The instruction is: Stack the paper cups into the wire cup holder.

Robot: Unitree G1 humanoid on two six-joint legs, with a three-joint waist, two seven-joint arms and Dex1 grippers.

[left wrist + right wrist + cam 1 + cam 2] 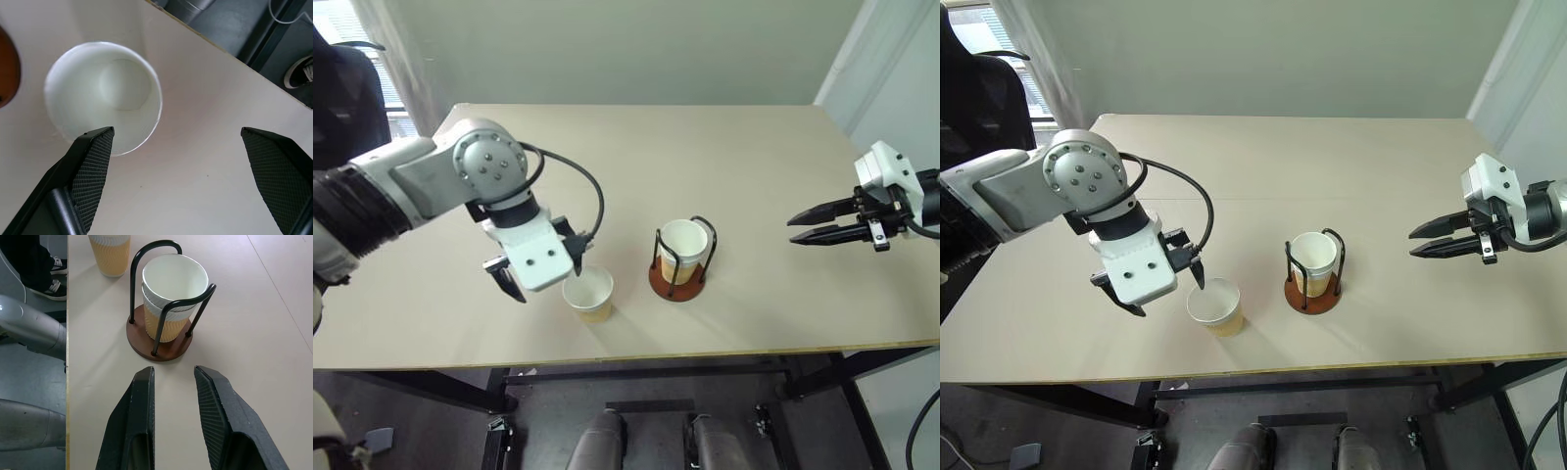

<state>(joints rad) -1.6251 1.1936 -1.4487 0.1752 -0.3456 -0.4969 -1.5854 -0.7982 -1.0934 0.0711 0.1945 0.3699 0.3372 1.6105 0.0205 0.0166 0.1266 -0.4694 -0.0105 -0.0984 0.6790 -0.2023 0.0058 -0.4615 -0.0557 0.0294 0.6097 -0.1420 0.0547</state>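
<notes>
Loose paper cup (588, 294) upright on table (754, 166), lower centre of frame, mouth up, axis vertical. Left gripper (536, 275) nearer arm, pointing down, jaws spread wide, empty; cup left of centre line, one fingertip (95, 147) over rim. Wire cup holder (680, 259), just right of cup, holds nested cups (171, 289). Right gripper (822, 224) far right, jaws narrowly parted, empty.

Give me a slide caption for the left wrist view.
Open left gripper points down beside a loose paper cup on the table, one finger overlapping its rim.
</notes>
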